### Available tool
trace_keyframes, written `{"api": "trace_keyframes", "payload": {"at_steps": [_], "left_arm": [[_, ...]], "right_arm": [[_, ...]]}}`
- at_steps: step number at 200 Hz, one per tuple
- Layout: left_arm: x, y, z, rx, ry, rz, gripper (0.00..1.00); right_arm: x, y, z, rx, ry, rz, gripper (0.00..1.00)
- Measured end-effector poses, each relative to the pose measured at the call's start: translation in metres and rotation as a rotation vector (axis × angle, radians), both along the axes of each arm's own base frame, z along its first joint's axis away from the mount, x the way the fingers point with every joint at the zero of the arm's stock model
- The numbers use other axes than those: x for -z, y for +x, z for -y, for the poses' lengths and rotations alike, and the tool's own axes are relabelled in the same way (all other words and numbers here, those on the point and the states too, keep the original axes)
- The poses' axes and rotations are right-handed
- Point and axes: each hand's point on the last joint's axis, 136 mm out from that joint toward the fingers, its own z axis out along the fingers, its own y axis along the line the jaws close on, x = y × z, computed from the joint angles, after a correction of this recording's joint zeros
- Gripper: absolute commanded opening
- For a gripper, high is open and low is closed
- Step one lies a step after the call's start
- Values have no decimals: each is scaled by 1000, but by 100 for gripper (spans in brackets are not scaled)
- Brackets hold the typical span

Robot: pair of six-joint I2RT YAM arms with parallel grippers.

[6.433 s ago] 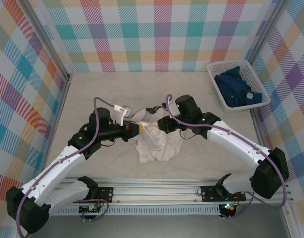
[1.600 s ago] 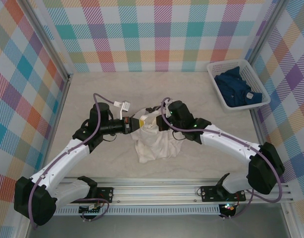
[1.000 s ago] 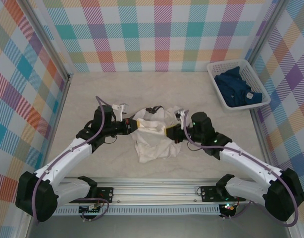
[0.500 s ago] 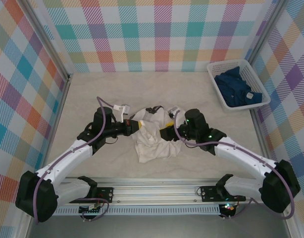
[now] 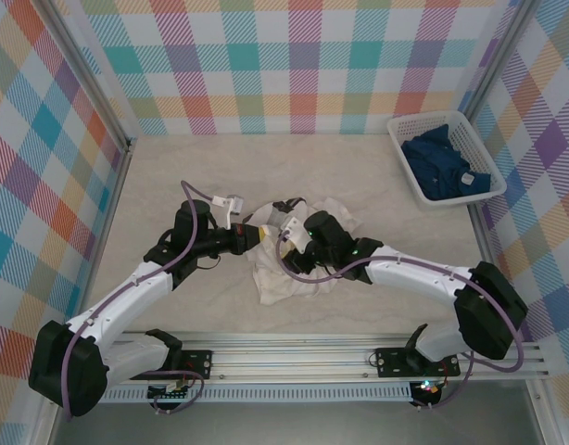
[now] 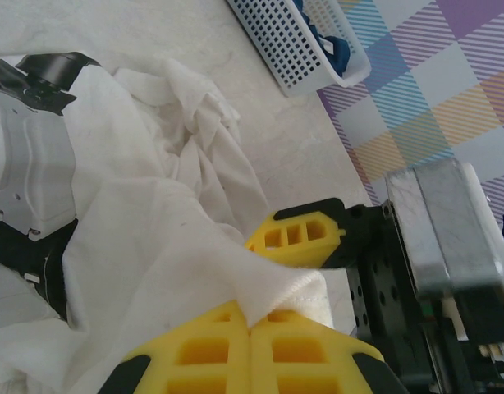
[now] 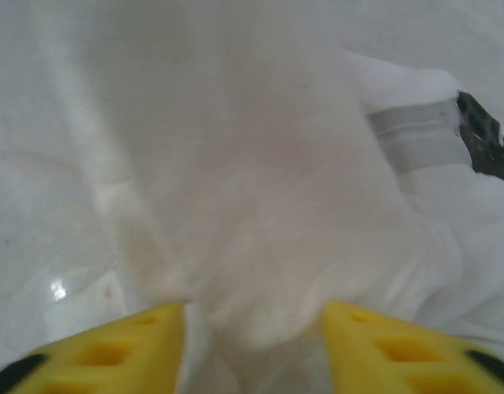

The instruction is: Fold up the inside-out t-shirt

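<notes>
The white t-shirt (image 5: 277, 278) lies crumpled in a soft, wrinkled heap on the pale, faintly mottled table (image 5: 220, 167). It is well apart from the white plastic mesh basket (image 5: 423, 117), to the basket's left and nearer the arm bases. A dark blue garment (image 5: 442, 167) lies bunched inside the basket, which sits in the table's far right corner.

The left gripper (image 5: 255, 236) meets the heap on the side away from the basket. In the left wrist view this gripper (image 6: 277, 287) has its yellow ribbed fingers (image 6: 235, 353) clamped on a hemmed edge of the cloth (image 6: 153, 238), which drapes away in loose folds. The basket's grid wall (image 6: 301, 41) shows beyond it.

The right gripper (image 5: 290, 250) presses into the heap from the basket's side, just beside the left one. In the right wrist view its yellow fingers (image 7: 112, 345) stand on either side of a rounded mound of the shirt's fabric (image 7: 252, 164). The gripper (image 7: 252, 332) has cloth filling the gap between them. Whether it is squeezing that mound or only straddling it, I cannot tell.
</notes>
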Motion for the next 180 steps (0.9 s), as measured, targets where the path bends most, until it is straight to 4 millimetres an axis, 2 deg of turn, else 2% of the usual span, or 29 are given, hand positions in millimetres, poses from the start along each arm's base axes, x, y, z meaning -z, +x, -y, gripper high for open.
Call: {"api": "trace_keyframes", "payload": {"at_steps": [17, 38, 67, 100, 118, 133, 145, 165, 180], "left_arm": [[2, -1, -1, 3, 8, -3, 0], [5, -1, -2, -2, 19, -12, 0], [16, 7, -8, -51, 65, -34, 0], [29, 18, -6, -68, 98, -74, 14], [31, 26, -3, -71, 108, -85, 27], [30, 30, -1, -75, 121, -84, 37], [29, 31, 0, -83, 135, -85, 44], [30, 26, 8, -68, 164, -68, 46], [35, 14, 18, -35, 189, -74, 46]], "right_arm": [[-2, 7, 3, 35, -9, 22, 13], [-9, 14, 5, 66, -15, 44, 0], [-22, 19, 17, 132, 17, -13, 0], [-54, 49, 44, 275, 165, -171, 0], [-64, 62, 58, 343, 231, -255, 0], [-61, 73, 65, 390, 268, -327, 0], [-52, 76, 67, 416, 277, -390, 0], [-34, 73, 66, 436, 268, -486, 0], [-26, 69, 65, 440, 264, -535, 0]]}}
